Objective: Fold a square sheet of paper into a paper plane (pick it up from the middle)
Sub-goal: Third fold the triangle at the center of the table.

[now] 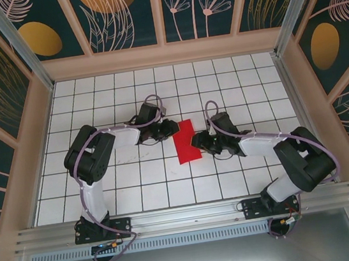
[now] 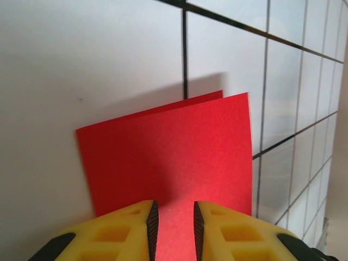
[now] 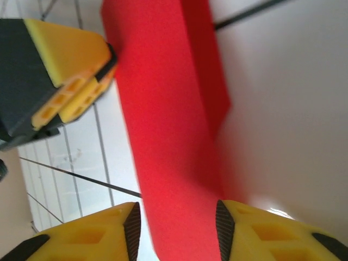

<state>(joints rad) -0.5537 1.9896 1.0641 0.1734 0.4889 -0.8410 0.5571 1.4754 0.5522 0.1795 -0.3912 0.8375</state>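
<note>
The square sheet of paper [image 1: 186, 140] is bright red and lies folded in half, as a narrow rectangle, on the white grid table. In the left wrist view the paper [image 2: 174, 157] shows two layers, the lower one peeking out at the far edge. My left gripper [image 1: 173, 128] sits at the paper's upper left edge; its jaws [image 2: 174, 228] are open a narrow gap over the red surface. My right gripper [image 1: 196, 142] is at the paper's right edge. Its jaws [image 3: 176, 231] are open wide over the paper [image 3: 163, 125], with the left gripper's yellow fingers [image 3: 70, 70] across from it.
The white tiled table [image 1: 137, 187] is walled on three sides by a wooden frame with patterned panels [image 1: 164, 54]. Both arm bases stand on the metal rail [image 1: 186, 216] at the near edge.
</note>
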